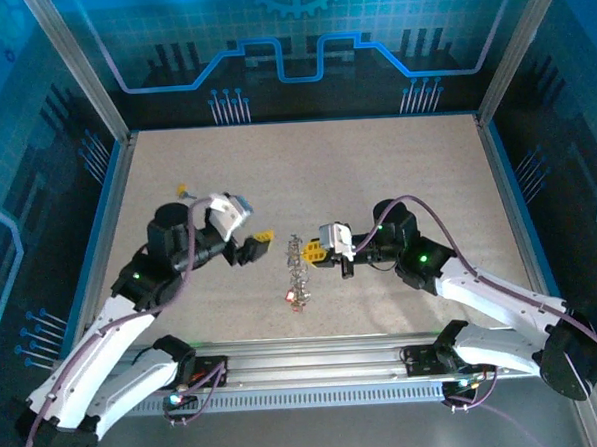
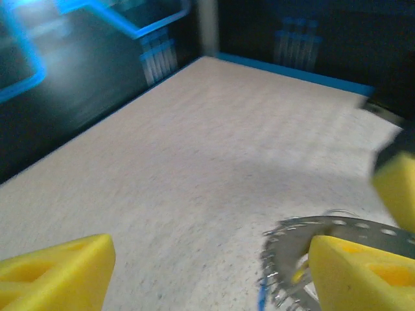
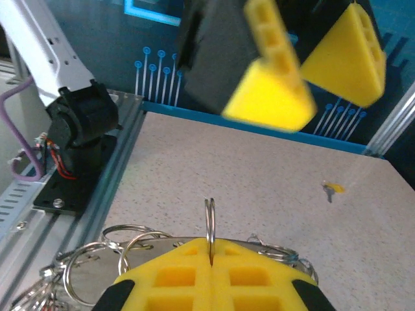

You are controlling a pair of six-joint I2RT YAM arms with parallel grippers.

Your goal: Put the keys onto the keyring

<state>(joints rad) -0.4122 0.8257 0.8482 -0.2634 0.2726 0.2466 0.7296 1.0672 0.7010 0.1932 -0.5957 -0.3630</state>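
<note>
1. Small yellow-headed key (image 1: 182, 190): lies flat on the speckled beige table (image 1: 396, 168), toward the far left corner and well apart from all other items. Its long axis is too small to resolve.

2. Left gripper (image 1: 256, 243): the jaws stand wide apart with nothing between the yellow foam pads (image 2: 58, 275). The tool faces the table centre. In the left wrist view the keyring lies just beside its right-hand pad.

3. Thin silver metal keyring fringed with small silver loops (image 1: 299, 269): located at the table centre, slightly toward the near edge. The cluster's long axis runs from far edge to near edge. A red-tagged piece (image 1: 290, 297) sits at its near end; whether it is threaded on cannot be told.

4. Right gripper (image 3: 211, 259): clamped on the keyring. One thin loop stands upright out of the seam between its pads.

5. Governing relation: the loose yellow key lies behind and to the left of the left gripper, on the side away from the keyring. The left arm is clearly the nearer one. Judgement: the empty left gripper should fetch this key while the right gripper steadies the keyring.
</note>
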